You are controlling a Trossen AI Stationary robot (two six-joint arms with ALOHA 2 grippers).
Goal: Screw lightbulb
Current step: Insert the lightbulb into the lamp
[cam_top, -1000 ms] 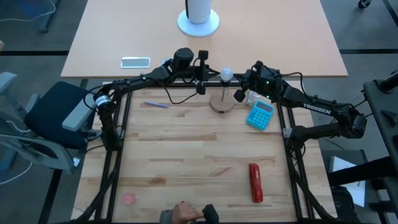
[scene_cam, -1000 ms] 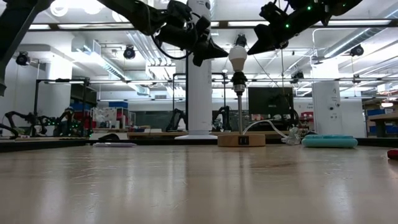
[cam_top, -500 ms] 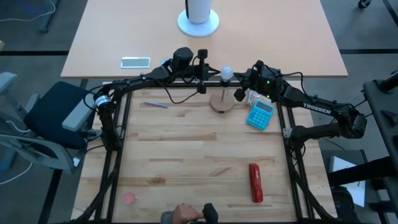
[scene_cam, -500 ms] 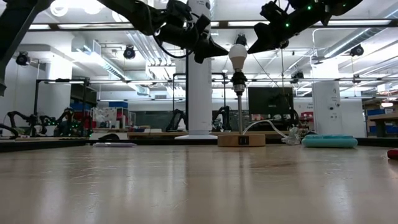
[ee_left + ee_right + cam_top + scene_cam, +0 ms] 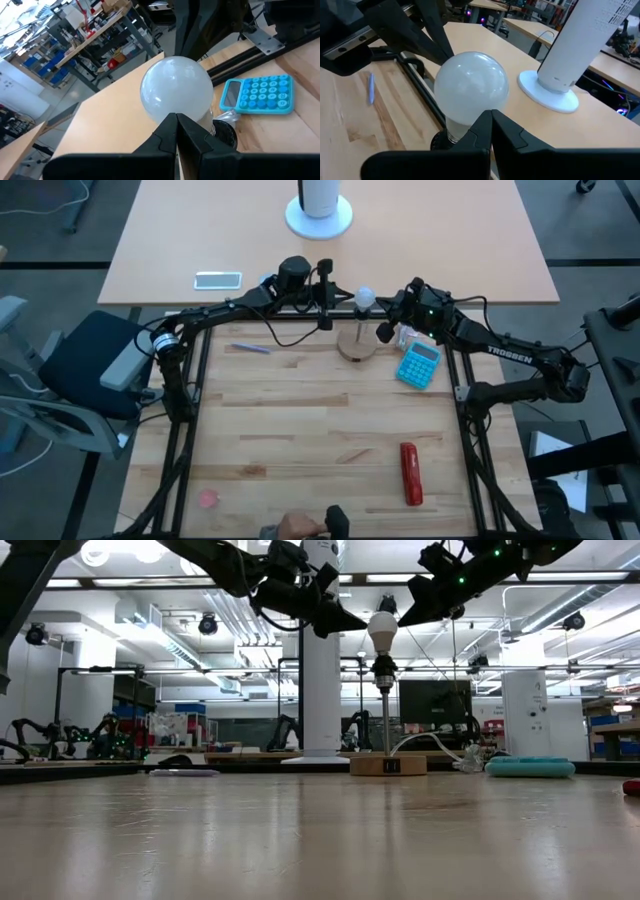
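White lightbulb between left fingers and right fingers; both pairs together.

You have a blue calculator at 1 o'clock on the surface | red bar-shaped object at 5 o'clock | pink disc at 7 o'clock | blue pen at 11 o'clock | white cylinder on the far tan desk at 12 o'clock | phone left of it.
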